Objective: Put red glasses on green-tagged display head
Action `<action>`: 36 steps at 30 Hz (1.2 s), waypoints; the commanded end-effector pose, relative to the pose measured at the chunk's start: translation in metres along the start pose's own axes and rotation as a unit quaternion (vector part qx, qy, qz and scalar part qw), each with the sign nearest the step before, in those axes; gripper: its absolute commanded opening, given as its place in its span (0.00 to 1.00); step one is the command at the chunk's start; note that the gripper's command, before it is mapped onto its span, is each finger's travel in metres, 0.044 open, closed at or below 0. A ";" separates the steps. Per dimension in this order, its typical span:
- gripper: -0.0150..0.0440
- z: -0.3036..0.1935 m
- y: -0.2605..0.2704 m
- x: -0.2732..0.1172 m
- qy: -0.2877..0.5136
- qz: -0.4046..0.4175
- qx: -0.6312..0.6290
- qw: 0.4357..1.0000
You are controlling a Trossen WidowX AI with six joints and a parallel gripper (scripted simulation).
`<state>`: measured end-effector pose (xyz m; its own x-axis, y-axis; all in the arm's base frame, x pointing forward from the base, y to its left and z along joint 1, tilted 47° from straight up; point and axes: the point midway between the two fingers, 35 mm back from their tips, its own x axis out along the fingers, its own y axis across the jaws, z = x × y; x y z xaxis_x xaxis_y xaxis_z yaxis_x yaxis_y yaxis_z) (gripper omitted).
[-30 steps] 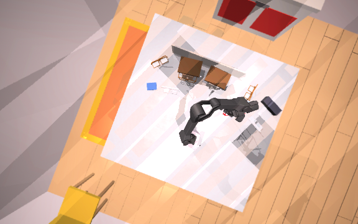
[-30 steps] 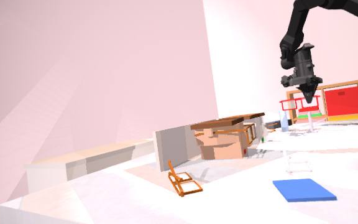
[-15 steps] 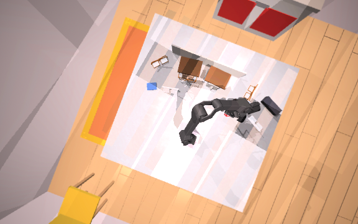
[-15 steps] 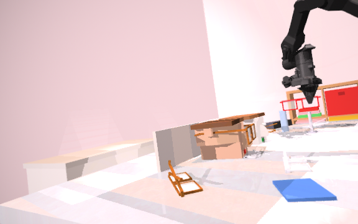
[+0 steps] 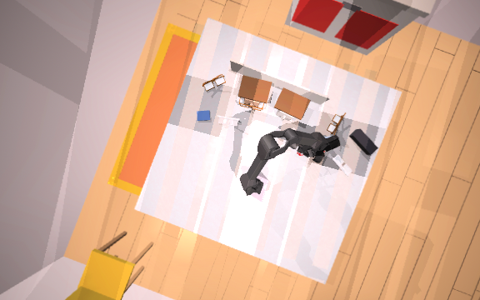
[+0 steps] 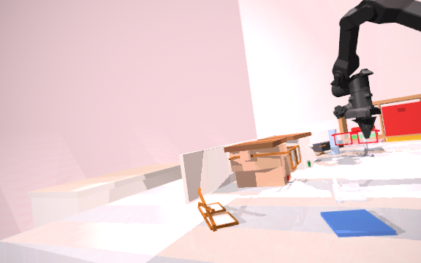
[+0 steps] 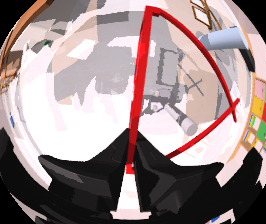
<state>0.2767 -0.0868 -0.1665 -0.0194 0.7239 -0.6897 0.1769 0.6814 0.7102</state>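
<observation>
The red glasses point(image 5: 299, 153) point(image 6: 358, 129) point(image 7: 140, 80) are held in the air above the table, clear of both heads. My gripper point(image 6: 367, 136) point(image 7: 131, 132) is shut on them, with a long red bar rising between the fingertips in the wrist view. The display head with the green tag point(image 5: 292, 103) has a brown top and wears no glasses that I can see; its green tag point(image 6: 309, 164) is small and low, and its face is mostly hidden in the exterior view. The other head point(image 5: 255, 88) point(image 6: 262, 177) has a red tag point(image 6: 288, 177) and wears orange-brown glasses.
A grey panel point(image 5: 279, 81) point(image 6: 210, 172) stands behind the heads. Orange-brown glasses point(image 5: 214, 83) point(image 6: 225, 225) lie at the left, another pair point(image 5: 332, 130) at the right. A blue block point(image 5: 203, 116) point(image 6: 358, 223), a black box point(image 5: 363, 142) and a pale blue upright object point(image 6: 333, 142) are also on the table.
</observation>
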 end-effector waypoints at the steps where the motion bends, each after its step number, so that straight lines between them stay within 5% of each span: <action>1: 0.25 0.000 0.000 0.003 -0.002 0.002 0.003 1.000; 36: 0.25 0.019 0.016 0.003 -0.002 0.003 0.003 1.000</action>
<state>0.2901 -0.0747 -0.1638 -0.0279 0.7295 -0.6834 0.1917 0.6749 0.7126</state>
